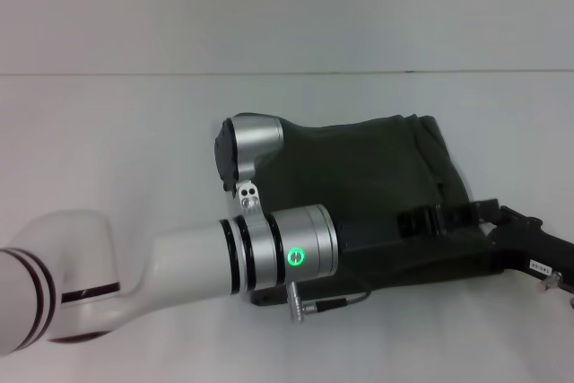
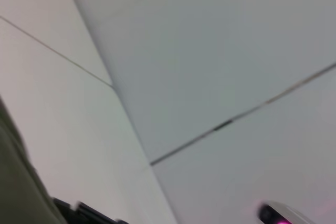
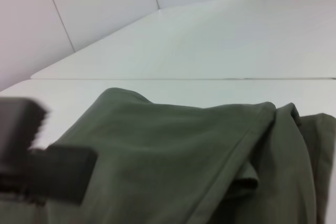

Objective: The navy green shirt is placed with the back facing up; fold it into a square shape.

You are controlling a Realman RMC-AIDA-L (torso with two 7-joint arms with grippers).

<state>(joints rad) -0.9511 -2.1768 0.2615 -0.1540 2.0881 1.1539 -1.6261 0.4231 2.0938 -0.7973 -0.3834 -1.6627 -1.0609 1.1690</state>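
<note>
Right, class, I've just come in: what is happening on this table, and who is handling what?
A two-armed robot is folding a dark olive-green cotton shirt on a white table. The shirt already lies bundled into a compact, roughly rectangular shape with layered folds along its right edge. The right gripper reaches in from the right and is at the shirt's right edge. The left arm stretches across the shirt's left side, and its gripper is above the shirt's right edge. The shape is not yet a neat square.
</note>
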